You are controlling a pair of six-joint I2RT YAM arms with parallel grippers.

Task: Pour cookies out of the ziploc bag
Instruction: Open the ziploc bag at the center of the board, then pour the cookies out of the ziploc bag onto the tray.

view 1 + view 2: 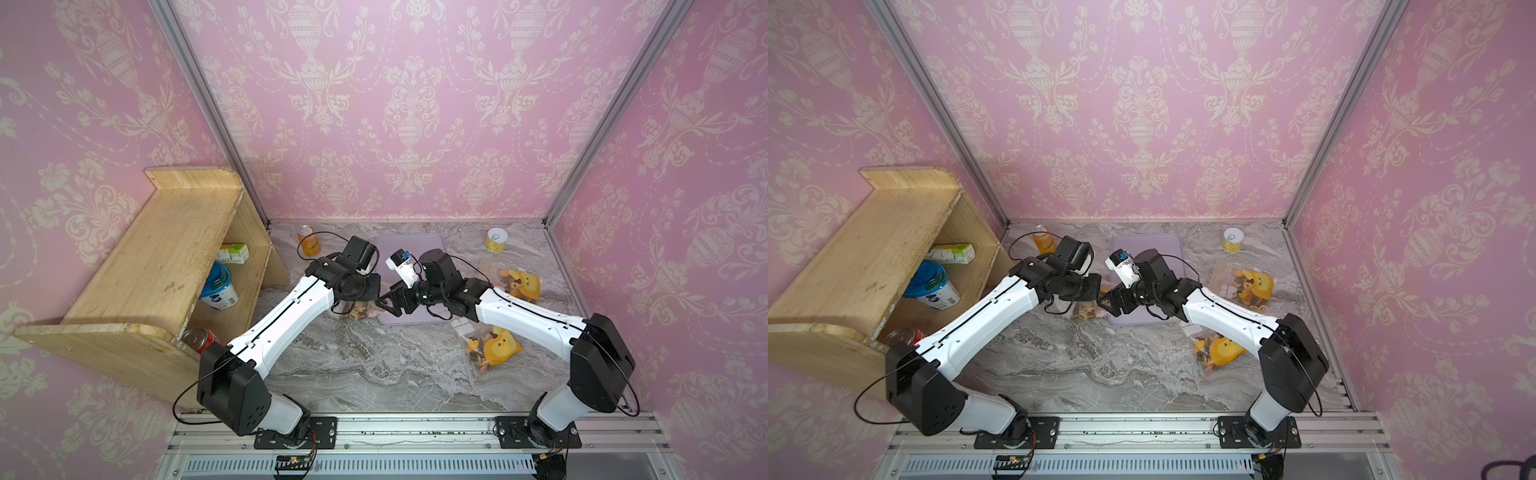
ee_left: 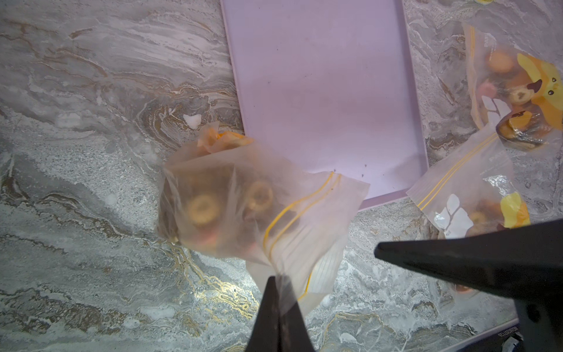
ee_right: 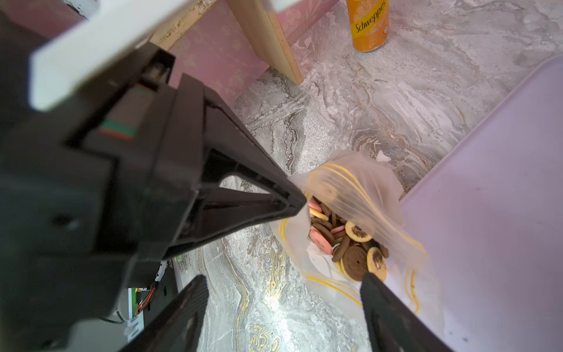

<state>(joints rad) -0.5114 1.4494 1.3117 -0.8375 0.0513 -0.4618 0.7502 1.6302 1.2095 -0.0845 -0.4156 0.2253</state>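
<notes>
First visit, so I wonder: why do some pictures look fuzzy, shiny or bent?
Left wrist view: the ziploc bag is blurred; glare on the marble table. Right wrist view: the cookies are sharp. Both top views: the walls splay, a wide lens's distortion.

- The marble table (image 1: 374, 365) bore a lavender tray (image 1: 409, 245), centre-back.
- An orange can (image 1: 308, 242) and a yellow can (image 1: 496, 241) stood near the back edge.
- A near bag (image 1: 494, 345) and a far bag (image 1: 517, 283) lay rightward.
</notes>
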